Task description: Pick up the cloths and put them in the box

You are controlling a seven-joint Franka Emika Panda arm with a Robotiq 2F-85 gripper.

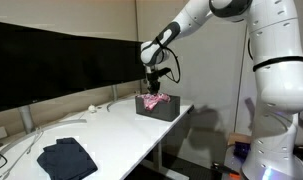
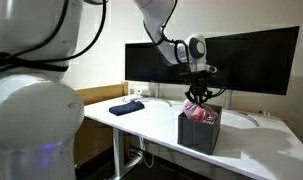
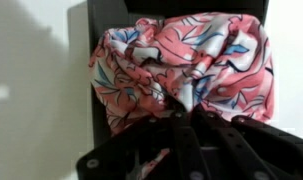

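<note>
The pink-red floral cloth (image 3: 181,65) hangs bunched from my gripper (image 3: 183,108), whose fingers are shut on a pinch of its fabric. In both exterior views the gripper (image 1: 152,88) (image 2: 197,93) holds this cloth (image 1: 157,100) (image 2: 200,112) right over the dark box (image 1: 154,108) (image 2: 198,135), the cloth's lower part inside the box's opening. In the wrist view the box (image 3: 103,20) shows as a dark rim behind the cloth. The dark navy cloth (image 1: 66,157) (image 2: 126,108) lies flat on the white table, far from the box.
Large black monitor screens (image 1: 51,60) (image 2: 241,60) stand along the back of the white table (image 1: 111,125) (image 2: 151,125). Thin white cables (image 1: 91,110) lie near the screens. The box stands close to the table's front edge.
</note>
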